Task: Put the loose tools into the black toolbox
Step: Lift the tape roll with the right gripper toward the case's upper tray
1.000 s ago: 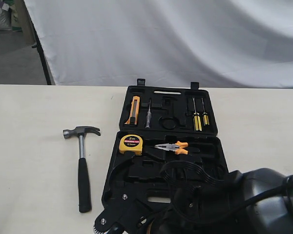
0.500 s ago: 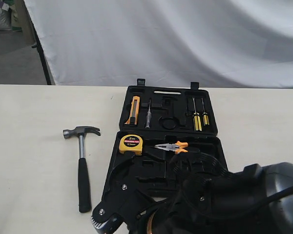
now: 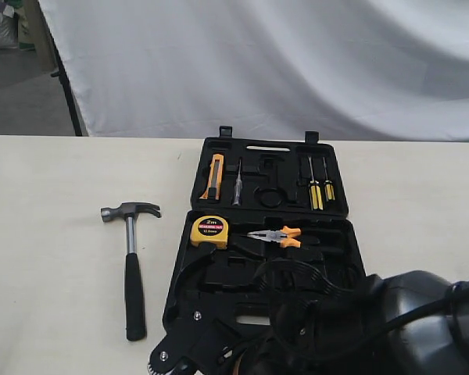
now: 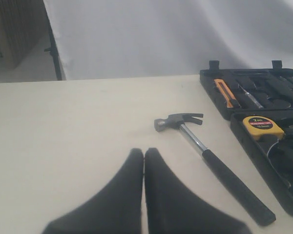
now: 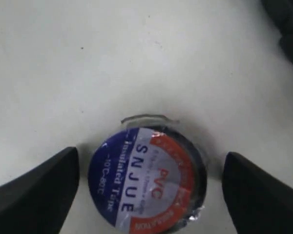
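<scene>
Right hand [image 5: 149,168]: jaws spread, flanking the tape roll [image 5: 146,187], which lies flat on the desk [image 5: 88,58]; no contact visible. Left hand [image 4: 144,155]: fingers pressed together, empty.

Progress: none of the loose tools is stowed. The hammer [image 3: 130,266] lies on the desk at nine o'clock of the black toolbox [image 3: 338,226], well clear of it. The wrench is not seen; the right arm [image 3: 406,328], covering the case's six o'clock edge, may hide it.

Tape measure [image 3: 209,227], pliers [image 3: 275,236] and screwdrivers [image 3: 319,187] occupy their recesses. No obstruction noted around the roll.
</scene>
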{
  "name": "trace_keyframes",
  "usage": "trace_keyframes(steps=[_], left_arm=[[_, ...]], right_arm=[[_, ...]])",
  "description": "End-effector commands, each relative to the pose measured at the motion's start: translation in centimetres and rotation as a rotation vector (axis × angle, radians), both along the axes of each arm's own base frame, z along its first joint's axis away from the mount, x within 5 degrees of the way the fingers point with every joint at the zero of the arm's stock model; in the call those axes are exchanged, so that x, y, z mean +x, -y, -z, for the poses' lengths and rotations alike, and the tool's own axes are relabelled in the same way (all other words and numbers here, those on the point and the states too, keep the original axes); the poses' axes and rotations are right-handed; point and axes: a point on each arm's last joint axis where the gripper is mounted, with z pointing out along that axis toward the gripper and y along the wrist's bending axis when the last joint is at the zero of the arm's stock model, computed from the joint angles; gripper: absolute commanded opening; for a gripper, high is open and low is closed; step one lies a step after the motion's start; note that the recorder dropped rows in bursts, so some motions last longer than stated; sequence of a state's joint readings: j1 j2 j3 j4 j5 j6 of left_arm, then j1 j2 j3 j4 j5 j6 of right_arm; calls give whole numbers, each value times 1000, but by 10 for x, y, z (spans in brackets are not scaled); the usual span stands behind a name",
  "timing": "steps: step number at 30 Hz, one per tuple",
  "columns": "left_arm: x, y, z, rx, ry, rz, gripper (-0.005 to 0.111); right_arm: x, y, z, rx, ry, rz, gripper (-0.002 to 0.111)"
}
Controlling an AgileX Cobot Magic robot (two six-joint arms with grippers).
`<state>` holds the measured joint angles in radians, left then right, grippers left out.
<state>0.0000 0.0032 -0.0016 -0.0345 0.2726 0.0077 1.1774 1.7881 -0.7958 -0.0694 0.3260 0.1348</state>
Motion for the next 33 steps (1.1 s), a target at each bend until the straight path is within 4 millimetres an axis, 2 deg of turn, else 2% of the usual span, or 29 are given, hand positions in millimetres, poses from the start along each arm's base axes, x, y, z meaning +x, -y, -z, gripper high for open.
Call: trace_keyframes(steps=[1,6,8,10,13,15,17,18,20,22,24,26,28,33], left_arm=[[0,0,0,-3,4,-1,1],[0,0,0,-3,4,-1,1],[0,0,0,-3,4,-1,1],[0,0,0,-3,4,-1,1],[0,0,0,-3,4,-1,1],[0,0,0,-3,4,-1,1],[0,0,0,-3,4,-1,1],[0,0,0,-3,4,-1,1],[0,0,0,-3,4,-1,1],[0,0,0,-3,4,-1,1],[0,0,0,-3,4,-1,1],[0,0,0,-3,4,-1,1],[0,0,0,-3,4,-1,1],[0,0,0,-3,4,-1,1]], right_arm=[[2,-2,1,3,10,-9,63],[1,-2,0,2,10,-8,17],[1,-1,-6,21,18,-8,2],[2,-2,-20,61,37,-13,0],[6,-3,-54,78,109,-57,0],[34,-2,-97,118,228,-1,0],[73,4,-122,161,327,101,0],[90,7,-124,172,339,149,0],[129,15,-120,191,358,244,0],[163,22,-105,198,365,311,0],[204,34,-83,212,332,469,0],[230,39,-66,217,309,562,0],[248,36,-49,246,308,584,0],[283,24,-25,277,324,598,0]])
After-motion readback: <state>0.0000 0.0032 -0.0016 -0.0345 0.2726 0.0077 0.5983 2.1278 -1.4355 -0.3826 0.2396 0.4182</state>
